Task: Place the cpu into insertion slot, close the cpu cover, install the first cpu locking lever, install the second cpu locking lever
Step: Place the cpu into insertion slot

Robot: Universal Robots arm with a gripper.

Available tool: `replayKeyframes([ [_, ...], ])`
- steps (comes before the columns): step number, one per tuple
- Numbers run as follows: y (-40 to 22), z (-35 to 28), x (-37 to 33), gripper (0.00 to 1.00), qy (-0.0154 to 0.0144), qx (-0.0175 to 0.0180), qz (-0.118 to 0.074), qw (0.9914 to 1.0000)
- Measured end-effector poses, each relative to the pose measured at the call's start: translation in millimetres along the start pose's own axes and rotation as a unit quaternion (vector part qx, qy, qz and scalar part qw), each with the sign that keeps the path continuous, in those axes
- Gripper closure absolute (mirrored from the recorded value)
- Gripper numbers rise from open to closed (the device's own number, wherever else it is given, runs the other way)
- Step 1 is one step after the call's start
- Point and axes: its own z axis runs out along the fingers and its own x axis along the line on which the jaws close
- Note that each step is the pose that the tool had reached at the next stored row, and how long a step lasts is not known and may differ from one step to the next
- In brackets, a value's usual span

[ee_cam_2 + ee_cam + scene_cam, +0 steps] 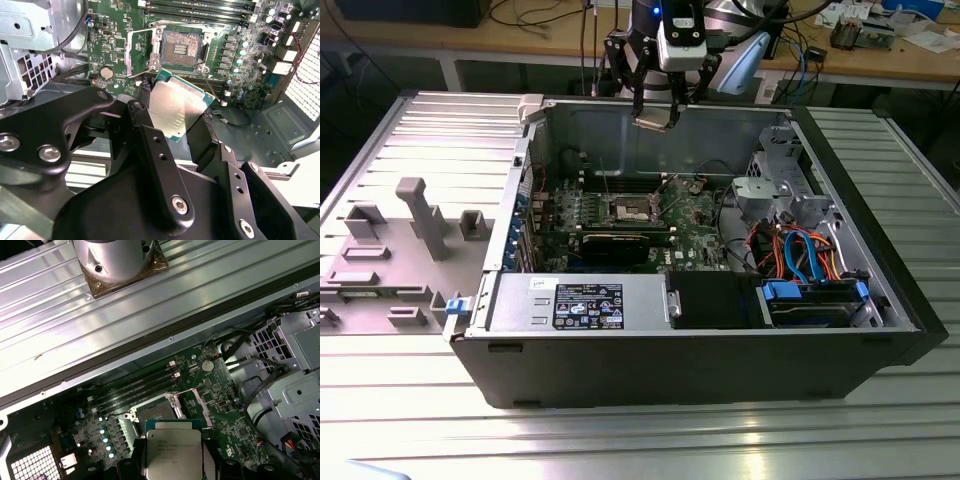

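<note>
Cpu: one, clamped at two opposite edges between the two fingers of the gripper, its silver top seen in both wrist views. It is held clear of the board and not seated. In the exterior view the gripper is seen near the rim of the far wall of the one open case.

Slot: one, its contact field left exposed. The cover is swung open and stands just beside the slot. In the first wrist view the slot is partly hidden behind the cpu.

One coin cell is noted on the board, near the cover. One grey fixture is set on the table at the exterior view's left, right beside the case.
</note>
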Motion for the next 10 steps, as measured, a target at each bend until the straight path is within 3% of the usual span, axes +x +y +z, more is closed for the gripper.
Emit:
replayKeyframes([
  [4,0.0,0.0,0.0,0.46,-0.0004,0.0000,0.004,0.99999],
  [10,0.0,0.4,0.0,0.46,-0.0035,-0.0007,0.040,0.99919],
])
